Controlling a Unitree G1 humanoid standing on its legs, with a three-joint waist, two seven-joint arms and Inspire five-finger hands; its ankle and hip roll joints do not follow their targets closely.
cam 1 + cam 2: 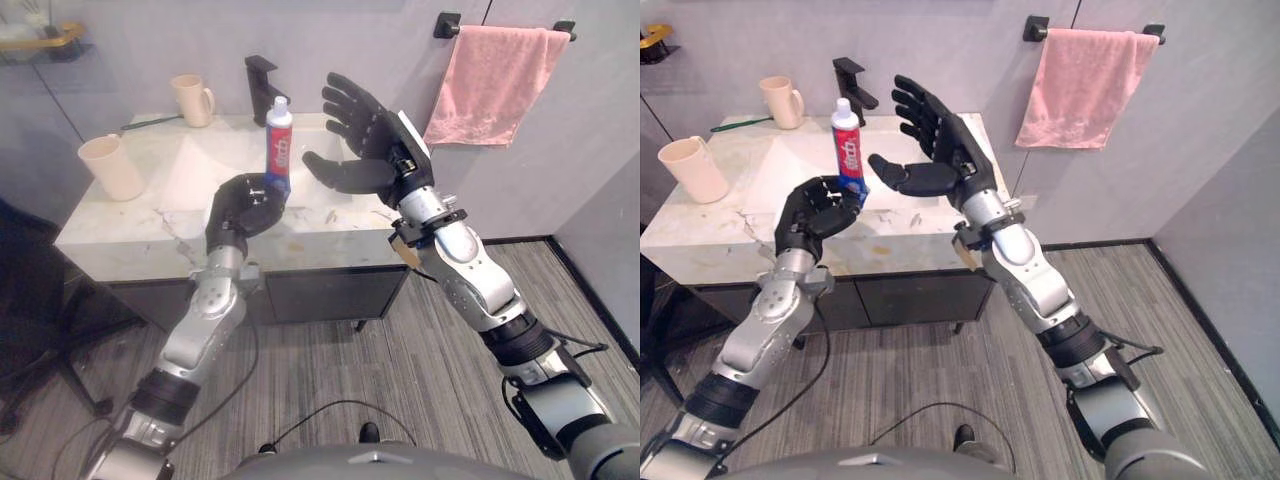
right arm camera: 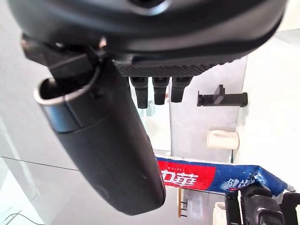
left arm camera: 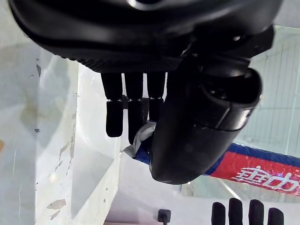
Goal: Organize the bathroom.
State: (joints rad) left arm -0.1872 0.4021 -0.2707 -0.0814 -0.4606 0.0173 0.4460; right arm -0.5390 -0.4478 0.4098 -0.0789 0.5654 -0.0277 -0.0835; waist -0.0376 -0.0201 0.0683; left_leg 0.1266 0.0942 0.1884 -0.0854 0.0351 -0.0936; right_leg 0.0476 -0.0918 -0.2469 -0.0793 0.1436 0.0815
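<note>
At the far left of the marble vanity counter [image 1: 120, 235], a beige cup [image 1: 112, 167] stood near the nine o'clock edge. A second beige mug [image 1: 194, 100] with a handle stood toward eleven o'clock, at the back of the counter, with a green toothbrush [image 1: 150, 123] lying just beside it. The white basin [image 1: 215, 160] sank into the counter between the cups and the black faucet [image 1: 264, 85], which rose at about twelve o'clock.

The left hand [image 1: 245, 207] was raised over the front of the counter, its fingers and thumb curled tight round the blue crimped end of a toothpaste tube [image 1: 279, 140]. The tube stood upright in that grasp, red and blue in the body, with its white cap uppermost and close in front of the faucet. In the left wrist view the thumb and fingers [image 3: 129, 119] closed on the tube's folded end.

Just to the tube's three o'clock side, the right hand [image 1: 362, 140] was spread wide, fingers straight and pointing up, thumb stretched out toward the tube's lower half. It held nothing, and a small gap showed between thumb and tube. The right wrist view showed the tube [image 2: 211, 178] lying past the outstretched thumb.

At about two o'clock, on the grey wall, a pink towel [image 1: 495, 85] hung from a black rail [image 1: 448, 24].
</note>
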